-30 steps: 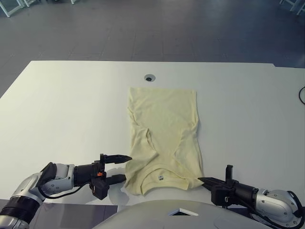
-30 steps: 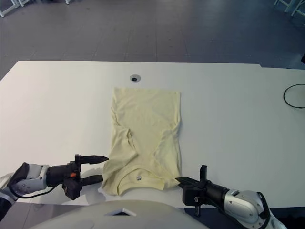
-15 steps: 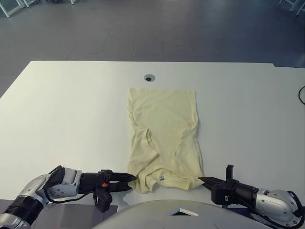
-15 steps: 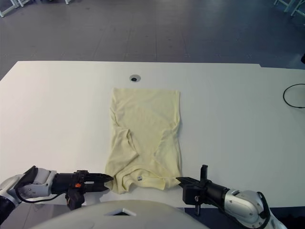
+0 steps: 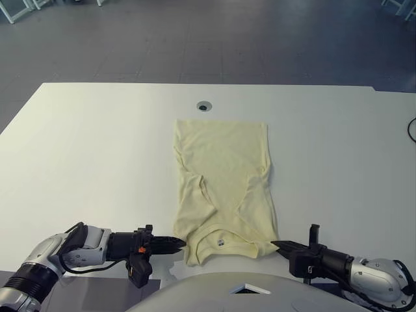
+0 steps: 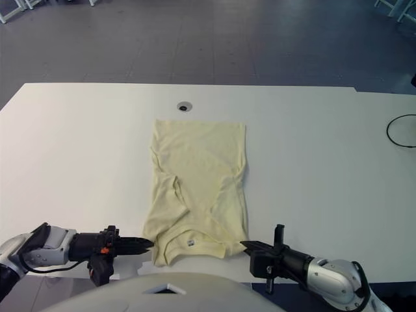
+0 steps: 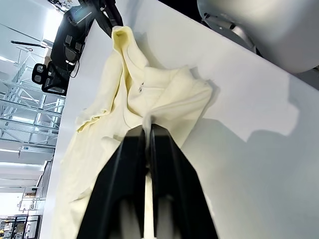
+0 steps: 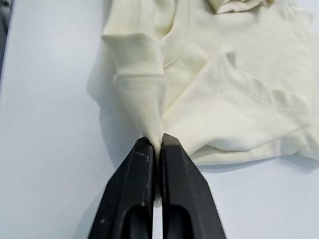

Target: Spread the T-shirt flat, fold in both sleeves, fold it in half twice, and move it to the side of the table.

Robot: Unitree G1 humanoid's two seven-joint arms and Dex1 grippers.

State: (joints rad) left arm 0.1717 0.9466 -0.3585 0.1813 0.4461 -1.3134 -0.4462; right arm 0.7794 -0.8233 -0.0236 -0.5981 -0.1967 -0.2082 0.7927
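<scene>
While your left gripper (image 5: 174, 244) and right gripper (image 5: 277, 245) pinched its near corners, the T-shirt (image 5: 224, 175) ran toward the table's (image 5: 97, 143) far edge.

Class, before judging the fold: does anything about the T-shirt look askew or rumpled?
Yes: the T-shirt is bunched at its collar end, where the left end effector and right end effector pinch its corners; the far hem lies flat.

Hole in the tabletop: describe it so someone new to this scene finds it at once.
Start at the wide white table, then find the pale yellow T-shirt lying lengthwise in its middle. Just beyond the shirt's far left corner sits the hole: small, round and dark with a grey rim, apart from the cloth.
</scene>
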